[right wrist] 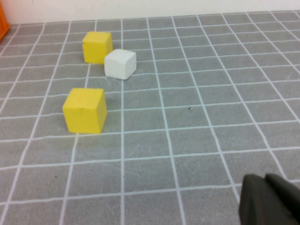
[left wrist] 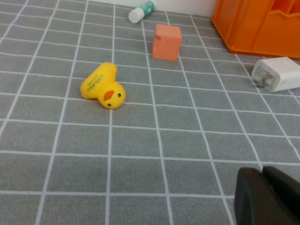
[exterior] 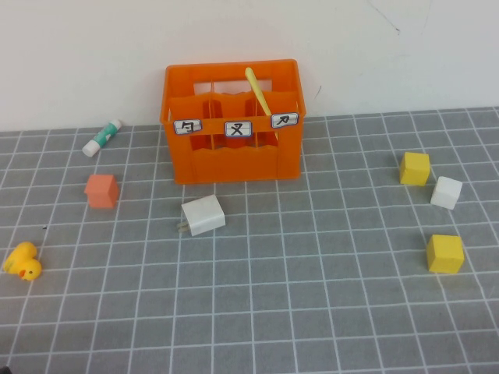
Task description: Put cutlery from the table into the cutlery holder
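The pale yellow knife (exterior: 258,93) stands tilted inside the orange cutlery holder (exterior: 231,160), in its right compartment, its rounded end sticking up above the rim. The holder stands at the back middle of the grey tiled table (exterior: 312,257); its corner shows in the left wrist view (left wrist: 253,23). My left gripper (left wrist: 263,187) is shut and empty, well above the table's front left, far from the holder. My right gripper (right wrist: 266,192) is shut and empty over the table's front right. Neither arm shows in the high view.
A glue stick (exterior: 103,137), an orange-pink cube (exterior: 102,190), a yellow duck (exterior: 23,261) lie left. A white charger plug (exterior: 203,216) lies before the holder. Two yellow cubes (exterior: 415,168) (exterior: 444,253) and a white cube (exterior: 446,192) lie right.
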Robot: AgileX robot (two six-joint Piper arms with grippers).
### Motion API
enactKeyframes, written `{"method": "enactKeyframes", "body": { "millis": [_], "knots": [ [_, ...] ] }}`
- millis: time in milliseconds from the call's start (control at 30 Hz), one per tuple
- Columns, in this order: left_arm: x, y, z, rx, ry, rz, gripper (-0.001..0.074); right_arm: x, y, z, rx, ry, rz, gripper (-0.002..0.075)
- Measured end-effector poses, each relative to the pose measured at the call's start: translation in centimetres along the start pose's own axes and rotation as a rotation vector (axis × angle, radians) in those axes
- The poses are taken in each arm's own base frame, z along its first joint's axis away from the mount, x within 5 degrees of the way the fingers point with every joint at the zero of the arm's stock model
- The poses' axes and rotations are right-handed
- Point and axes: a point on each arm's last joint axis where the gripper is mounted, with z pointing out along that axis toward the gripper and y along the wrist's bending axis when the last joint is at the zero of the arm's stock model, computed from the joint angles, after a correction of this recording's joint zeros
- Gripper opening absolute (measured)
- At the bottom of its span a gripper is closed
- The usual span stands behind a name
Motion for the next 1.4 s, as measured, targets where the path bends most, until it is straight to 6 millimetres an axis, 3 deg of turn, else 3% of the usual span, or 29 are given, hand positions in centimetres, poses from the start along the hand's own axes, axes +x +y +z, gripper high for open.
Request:
{"method": "enactKeyframes", "body": {
  "millis": [1400],
  "knots": [
    [-0.09,0.31,-0.02,-0.060,-0.013,-0.026,0.0000,0.00,0.00,0.00,0.000,0.000,0.000,-0.0003]
  ]
}}
